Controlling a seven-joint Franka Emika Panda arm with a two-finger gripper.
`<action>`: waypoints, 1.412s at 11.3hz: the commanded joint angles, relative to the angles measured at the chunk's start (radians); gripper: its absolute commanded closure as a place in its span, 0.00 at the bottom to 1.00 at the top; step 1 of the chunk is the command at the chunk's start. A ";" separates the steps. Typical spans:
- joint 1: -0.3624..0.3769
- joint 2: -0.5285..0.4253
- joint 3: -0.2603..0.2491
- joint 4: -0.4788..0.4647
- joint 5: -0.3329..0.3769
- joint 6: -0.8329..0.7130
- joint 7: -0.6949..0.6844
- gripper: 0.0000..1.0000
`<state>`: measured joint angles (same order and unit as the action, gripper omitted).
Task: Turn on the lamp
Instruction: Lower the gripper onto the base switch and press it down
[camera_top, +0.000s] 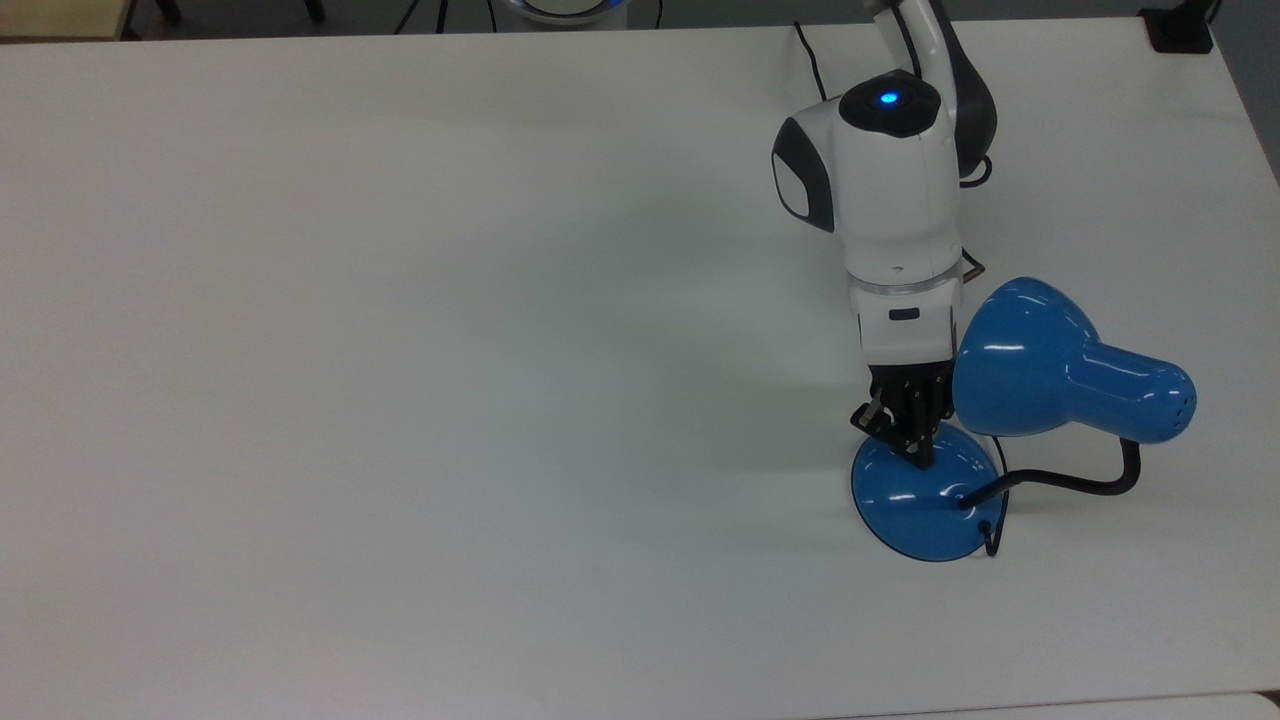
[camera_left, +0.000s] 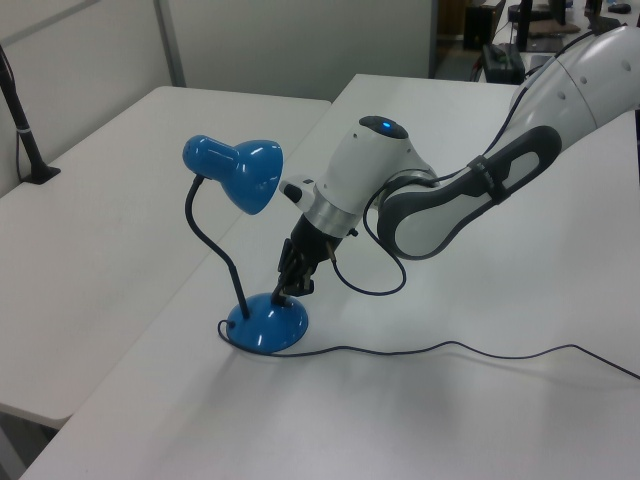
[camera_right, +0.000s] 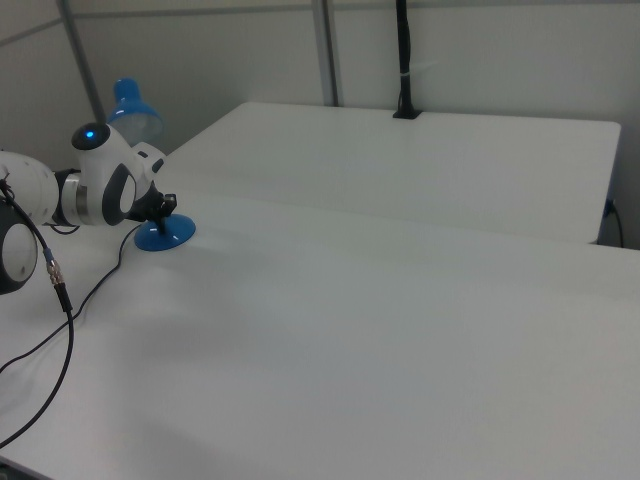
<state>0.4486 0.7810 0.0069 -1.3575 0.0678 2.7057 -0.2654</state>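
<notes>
A lab or office: plain white counter (camera_left: 480, 400), partition panels (camera_left: 90, 50) behind it, chairs beyond.

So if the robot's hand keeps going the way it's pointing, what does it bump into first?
The hand points down at the lamp, right at its round blue base. It would meet the top of that base first; it looks to be touching or nearly touching it already, though the depth is hard to judge.

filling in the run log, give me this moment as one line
phase: pressing switch | pincer: shut, tip down on lamp base | lamp: upright, no glow visible | table
</notes>
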 joint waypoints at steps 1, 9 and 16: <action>0.022 0.038 -0.025 0.026 0.017 0.017 0.009 1.00; 0.021 -0.035 -0.024 -0.026 0.023 0.014 0.011 1.00; 0.022 -0.054 -0.035 -0.074 0.023 0.014 0.002 1.00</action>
<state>0.4491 0.7592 -0.0027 -1.3736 0.0684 2.7056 -0.2653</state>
